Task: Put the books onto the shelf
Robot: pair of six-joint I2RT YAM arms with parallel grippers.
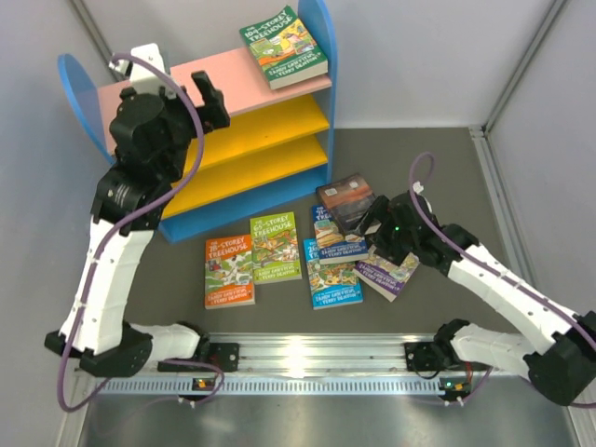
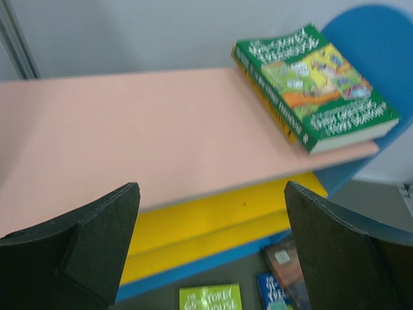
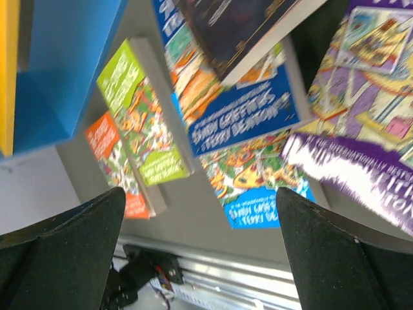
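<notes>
The shelf stands at the back left, and its pink top board carries a green book lying on a second book at the right end. My left gripper hovers open over the front of that board with nothing between its fingers. On the mat lie an orange book, a lime book, two blue books, a dark book and a purple book. My right gripper hangs open above this pile, holding nothing.
A metal rail with both arm bases runs along the near edge. White walls close in the back and right sides. Bare dark mat lies right of the shelf. Both yellow boards hold nothing visible.
</notes>
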